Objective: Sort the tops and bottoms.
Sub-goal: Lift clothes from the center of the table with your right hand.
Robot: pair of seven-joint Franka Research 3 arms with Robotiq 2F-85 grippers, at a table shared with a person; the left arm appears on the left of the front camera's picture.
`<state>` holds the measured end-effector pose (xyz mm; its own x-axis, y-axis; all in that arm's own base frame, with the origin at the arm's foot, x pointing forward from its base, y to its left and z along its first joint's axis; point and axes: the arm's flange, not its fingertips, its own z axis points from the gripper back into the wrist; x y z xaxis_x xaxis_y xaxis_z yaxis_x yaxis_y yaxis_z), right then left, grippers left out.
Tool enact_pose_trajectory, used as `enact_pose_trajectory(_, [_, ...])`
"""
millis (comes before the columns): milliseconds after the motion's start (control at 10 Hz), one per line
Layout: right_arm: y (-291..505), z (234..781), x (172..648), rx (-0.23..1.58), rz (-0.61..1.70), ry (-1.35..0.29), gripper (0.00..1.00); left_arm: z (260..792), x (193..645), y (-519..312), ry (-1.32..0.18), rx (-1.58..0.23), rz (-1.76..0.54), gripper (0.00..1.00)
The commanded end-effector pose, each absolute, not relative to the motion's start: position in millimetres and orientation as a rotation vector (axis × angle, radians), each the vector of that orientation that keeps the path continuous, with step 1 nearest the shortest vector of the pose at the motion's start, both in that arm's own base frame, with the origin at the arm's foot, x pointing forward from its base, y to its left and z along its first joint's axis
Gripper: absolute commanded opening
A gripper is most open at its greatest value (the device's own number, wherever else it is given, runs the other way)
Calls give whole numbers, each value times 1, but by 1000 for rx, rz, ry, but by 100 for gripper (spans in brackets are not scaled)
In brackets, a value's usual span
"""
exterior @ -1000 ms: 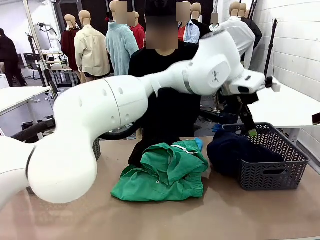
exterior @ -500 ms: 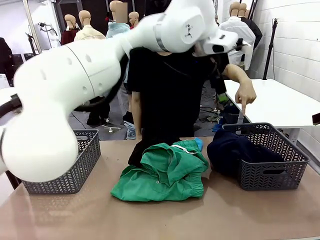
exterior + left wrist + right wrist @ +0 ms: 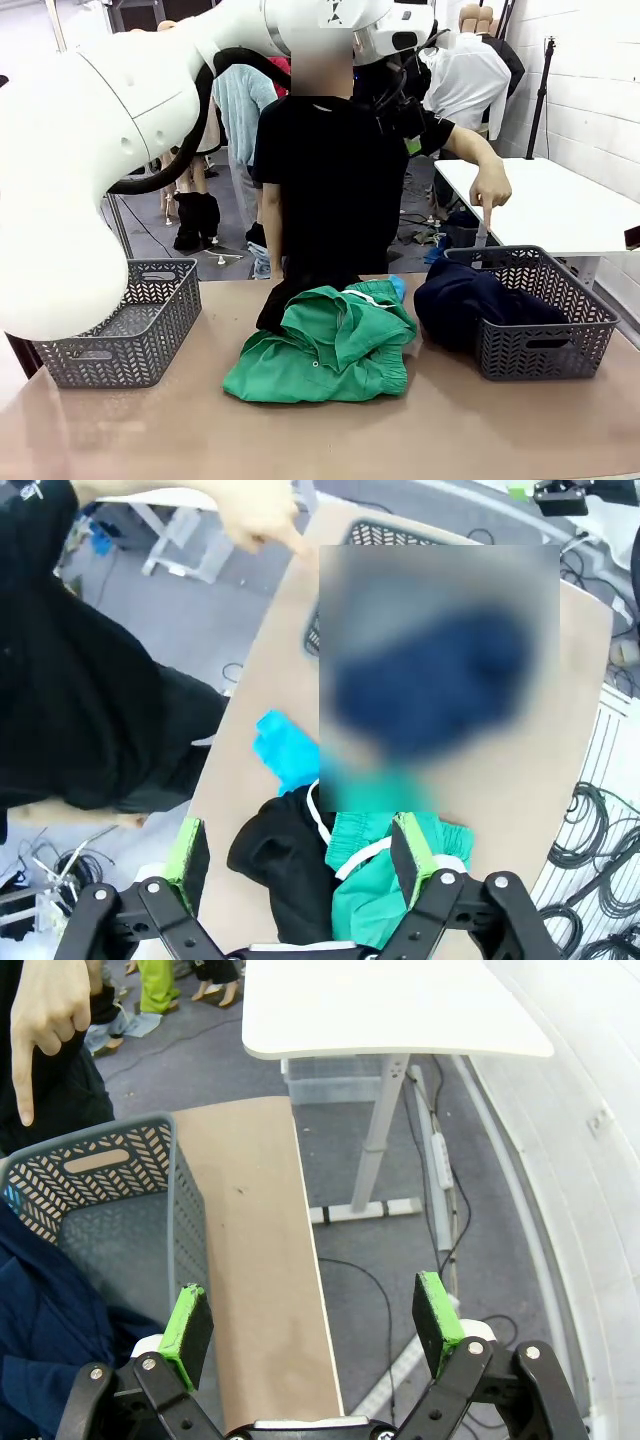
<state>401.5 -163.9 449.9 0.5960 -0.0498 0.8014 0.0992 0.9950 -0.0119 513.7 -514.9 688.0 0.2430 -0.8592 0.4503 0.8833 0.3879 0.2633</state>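
The emerald green bottoms (image 3: 330, 345) lie heaped at the table's middle, with the black bottoms (image 3: 273, 303) tucked behind their left side. A corner of the sky-blue top (image 3: 398, 288) peeks out behind them. The navy bottoms (image 3: 462, 300) hang over the left rim of the right basket (image 3: 560, 345). My left gripper (image 3: 402, 125) is raised high in front of the person, open and holding nothing. Its wrist view looks down past my left gripper (image 3: 300, 848) on the sky-blue top (image 3: 285, 755) and the black bottoms (image 3: 280, 865). My right gripper (image 3: 311, 1318) hangs open beside the basket (image 3: 120, 1190) holding the navy bottoms (image 3: 45, 1335).
The person stands at the far edge, one hand (image 3: 490, 190) pointing a finger down at the right basket. A second grey basket (image 3: 125, 325) stands at the left. A white side table (image 3: 560, 205) stands beyond the right basket. Bare tabletop (image 3: 450, 430) runs along the front.
My left arm has swung up and to the left, from above the right basket to high in front of the person. The person's pointing hand has come into sight.
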Motion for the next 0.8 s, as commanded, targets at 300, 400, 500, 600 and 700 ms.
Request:
enact_pose_trajectory(300, [-163,451,401,-61,-84,-924,100,673,514,-524,-559,-36,-1248,94])
enact_pose_trajectory(400, [-163,451,401,-61,-84,-924,100,673,514,-524,-559,-36,-1248,94])
enact_pose_trajectory(500, [-163,451,401,-61,-84,-924,100,668,514,-527,-554,-47,-1231,94])
enact_pose_trajectory(600, [-163,451,401,-61,-84,-924,100,681,520,-468,-624,50,-1105,94])
enact_pose_trajectory(700, [-163,451,401,-61,-84,-924,100,696,513,-394,-674,109,-932,94])
